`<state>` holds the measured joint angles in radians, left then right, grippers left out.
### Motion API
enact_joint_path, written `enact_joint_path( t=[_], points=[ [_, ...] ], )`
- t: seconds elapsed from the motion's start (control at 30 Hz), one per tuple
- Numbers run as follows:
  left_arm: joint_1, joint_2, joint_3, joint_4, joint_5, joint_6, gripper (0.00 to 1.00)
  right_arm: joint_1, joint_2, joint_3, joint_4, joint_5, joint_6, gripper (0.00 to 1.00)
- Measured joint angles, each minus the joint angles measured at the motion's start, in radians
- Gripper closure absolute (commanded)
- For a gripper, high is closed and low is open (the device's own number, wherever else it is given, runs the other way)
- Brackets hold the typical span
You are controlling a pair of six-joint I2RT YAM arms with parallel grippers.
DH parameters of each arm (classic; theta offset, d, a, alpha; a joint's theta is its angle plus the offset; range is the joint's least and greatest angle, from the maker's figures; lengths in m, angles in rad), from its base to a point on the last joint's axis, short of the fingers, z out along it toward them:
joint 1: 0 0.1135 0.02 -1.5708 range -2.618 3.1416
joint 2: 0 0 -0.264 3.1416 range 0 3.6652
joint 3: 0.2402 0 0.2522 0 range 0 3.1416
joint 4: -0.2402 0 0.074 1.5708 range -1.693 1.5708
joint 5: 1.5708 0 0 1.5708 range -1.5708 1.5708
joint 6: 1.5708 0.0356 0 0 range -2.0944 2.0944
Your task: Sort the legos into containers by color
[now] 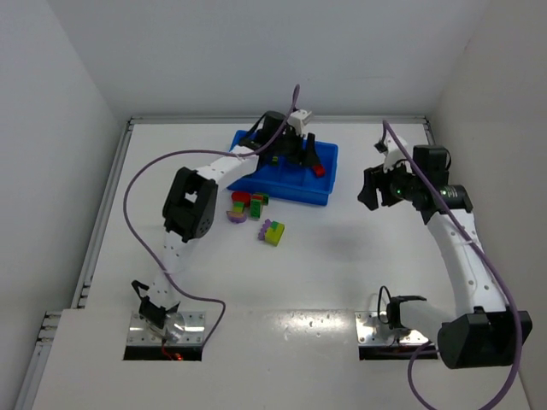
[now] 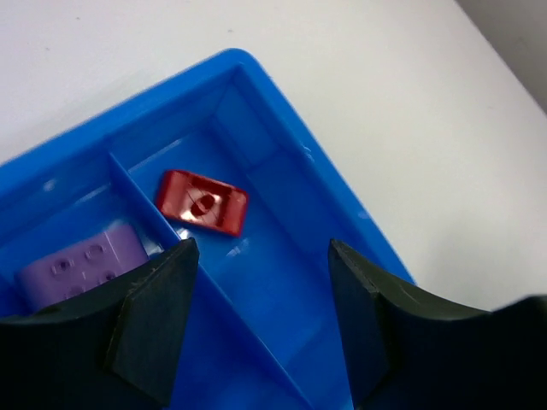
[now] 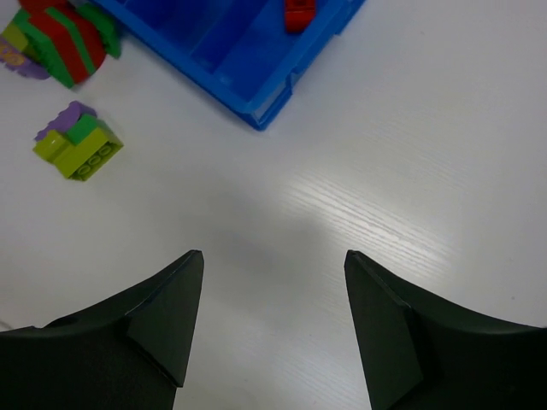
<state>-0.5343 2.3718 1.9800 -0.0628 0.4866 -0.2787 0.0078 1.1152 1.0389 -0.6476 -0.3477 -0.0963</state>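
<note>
Your left claw (image 2: 261,256), released, hovers over the blue tray (image 2: 171,92) holding one red brick (image 2: 202,202) and one purple brick (image 2: 81,260). Your right claw (image 3: 273,265) is released too; two brick clusters (image 1: 246,205) (image 1: 273,231) sit on the bench (image 3: 410,171).

The purple brick (image 2: 81,260) sits partly hidden behind the left gripper (image 2: 261,248); the right wrist view crops the red brick (image 3: 299,13).
</note>
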Motion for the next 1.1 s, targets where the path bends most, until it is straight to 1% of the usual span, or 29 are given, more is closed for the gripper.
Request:
enact_joint_path(
  t=[0.1, 0.17, 0.27, 0.37, 0.4, 0.5, 0.6, 0.77, 0.8, 0.97, 1.1],
  points=[
    [0.0, -0.157, -0.134, -0.032, 0.01, 0.016, 0.32, 0.031, 0.005, 0.0, -0.019, -0.066, -0.04, 0.31],
    [0.003, -0.328, -0.249, -0.063, 0.007, 0.048, 0.32, 0.083, 0.021, 0.0, -0.026, -0.098, -0.077, 0.31],
    [0.023, -0.606, -0.401, -0.08, -0.007, 0.095, 0.32, 0.188, 0.059, 0.001, -0.027, -0.106, -0.122, 0.31],
    [0.087, -0.87, -0.517, -0.095, -0.033, 0.137, 0.32, 0.314, 0.106, -0.001, -0.01, -0.091, -0.148, 0.31],
    [0.118, -0.941, -0.55, -0.106, -0.046, 0.145, 0.32, 0.374, 0.127, -0.001, 0.002, -0.077, -0.155, 0.31],
    [0.212, -1.094, -0.628, -0.16, -0.086, 0.172, 0.32, 0.502, 0.191, -0.013, 0.049, -0.055, -0.166, 0.31],
    [0.252, -1.167, -0.685, -0.244, -0.126, 0.215, 0.33, 0.565, 0.261, -0.018, 0.093, -0.04, -0.162, 0.31],
    [0.259, -1.216, -0.83, -0.375, -0.219, 0.296, 0.37, 0.571, 0.32, -0.02, 0.152, 0.014, -0.13, 0.31],
    [0.26, -1.226, -0.872, -0.383, -0.243, 0.302, 0.39, 0.571, 0.32, -0.02, 0.162, 0.029, -0.123, 0.31],
    [0.26, -1.279, -1.051, -0.439, -0.362, 0.319, 0.39, 0.564, 0.318, -0.028, 0.2, 0.072, -0.108, 0.31],
    [0.26, -1.274, -1.109, -0.46, -0.439, 0.318, 0.39, 0.557, 0.312, -0.041, 0.203, 0.09, -0.1, 0.31]
  ],
)
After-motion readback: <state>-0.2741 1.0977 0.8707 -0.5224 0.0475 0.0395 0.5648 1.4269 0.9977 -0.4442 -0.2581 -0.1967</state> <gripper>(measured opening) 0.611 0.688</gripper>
